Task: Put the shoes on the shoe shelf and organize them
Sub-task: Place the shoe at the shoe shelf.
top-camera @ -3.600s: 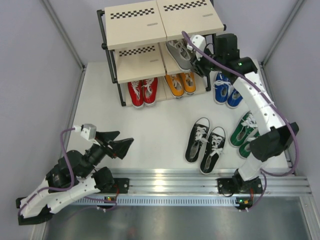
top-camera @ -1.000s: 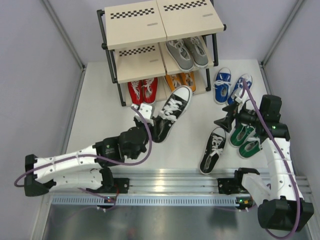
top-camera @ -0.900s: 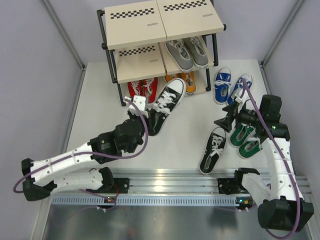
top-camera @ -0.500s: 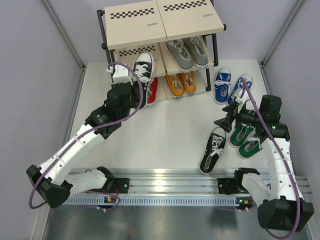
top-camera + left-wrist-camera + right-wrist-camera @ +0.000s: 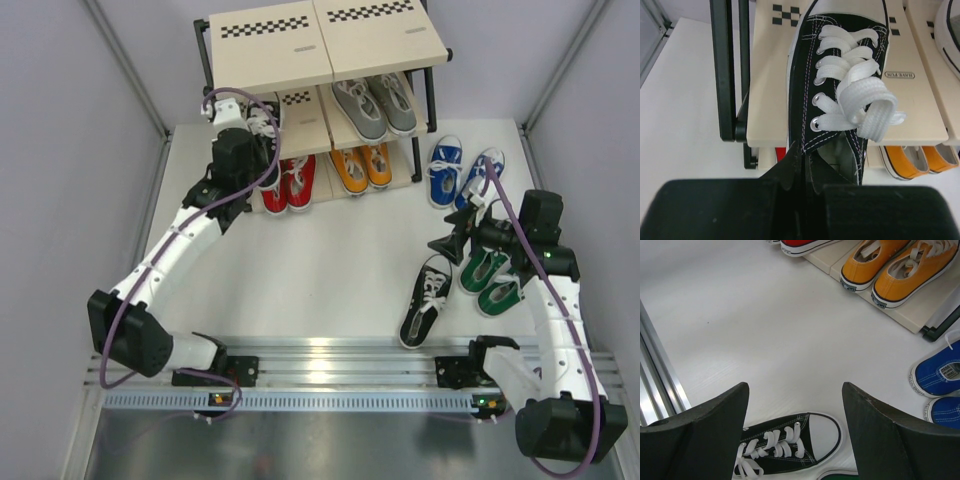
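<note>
My left gripper (image 5: 247,138) (image 5: 801,170) is shut on the heel side wall of a black shoe (image 5: 264,112) (image 5: 840,95). The shoe is over the left board of the shoe shelf's (image 5: 290,55) middle tier (image 5: 767,100), toe pointing in. Its mate, the other black shoe (image 5: 425,300) (image 5: 790,447), lies on the floor. My right gripper (image 5: 450,243) (image 5: 794,386) hangs open just above its toe, holding nothing. On the middle tier's right side sits a grey pair (image 5: 375,105). The bottom tier holds a red pair (image 5: 285,185) and an orange pair (image 5: 362,165) (image 5: 890,265).
A blue pair (image 5: 460,172) (image 5: 940,375) stands on the floor right of the shelf. Under my right arm a green pair (image 5: 490,275) lies beside the floor black shoe. The shelf's black post (image 5: 722,70) rises left of the held shoe. A metal rail (image 5: 350,365) runs along the near edge.
My left arm carried the black shoe from the middle of the floor up and back to the shelf's middle tier. The right arm came down from the shelf and opened.
</note>
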`<state>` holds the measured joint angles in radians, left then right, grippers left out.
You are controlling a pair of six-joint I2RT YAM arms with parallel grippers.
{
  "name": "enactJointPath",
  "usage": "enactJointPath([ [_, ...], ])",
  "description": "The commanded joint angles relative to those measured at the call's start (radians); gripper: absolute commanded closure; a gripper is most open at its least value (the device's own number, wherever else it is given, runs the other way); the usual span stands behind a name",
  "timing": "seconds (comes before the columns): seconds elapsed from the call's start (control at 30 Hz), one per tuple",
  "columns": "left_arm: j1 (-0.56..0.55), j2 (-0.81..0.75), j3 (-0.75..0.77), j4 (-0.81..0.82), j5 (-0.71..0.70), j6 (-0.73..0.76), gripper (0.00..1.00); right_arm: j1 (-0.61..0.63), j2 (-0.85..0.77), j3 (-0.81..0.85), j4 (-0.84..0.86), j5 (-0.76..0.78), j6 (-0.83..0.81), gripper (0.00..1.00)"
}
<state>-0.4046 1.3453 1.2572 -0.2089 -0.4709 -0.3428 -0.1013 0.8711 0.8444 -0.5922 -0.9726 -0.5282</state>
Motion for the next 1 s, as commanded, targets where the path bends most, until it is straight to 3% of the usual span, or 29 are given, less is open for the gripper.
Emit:
enactJointPath([
  [0.0, 0.013, -0.009, 0.076, 0.246, 0.003, -0.038, 1.0, -0.018, 0.0, 0.004, 0.032, -0.038, -0.013, 0.25],
  [0.27, 0.03, 0.044, 0.061, 0.348, -0.046, -0.056, 1.0, -0.018, 0.014, 0.002, 0.031, -0.037, -0.013, 0.25],
  [0.6, 0.046, 0.118, 0.1, 0.352, -0.075, -0.071, 0.99, -0.018, 0.014, 0.002, 0.032, -0.032, -0.016, 0.25],
  [0.7, 0.05, 0.137, 0.125, 0.318, -0.071, -0.082, 0.83, -0.018, 0.011, 0.002, 0.031, -0.031, -0.016, 0.25],
  [0.77, 0.05, 0.137, 0.13, 0.307, -0.066, -0.096, 0.65, -0.02, 0.011, 0.002, 0.032, -0.029, -0.016, 0.25],
  [0.8, 0.05, 0.137, 0.13, 0.301, -0.064, -0.097, 0.61, -0.021, 0.009, 0.002, 0.031, -0.029, -0.016, 0.25],
  [0.97, 0.05, 0.124, 0.143, 0.269, -0.04, -0.108, 0.52, -0.023, 0.008, 0.002, 0.031, -0.028, -0.018, 0.25],
])
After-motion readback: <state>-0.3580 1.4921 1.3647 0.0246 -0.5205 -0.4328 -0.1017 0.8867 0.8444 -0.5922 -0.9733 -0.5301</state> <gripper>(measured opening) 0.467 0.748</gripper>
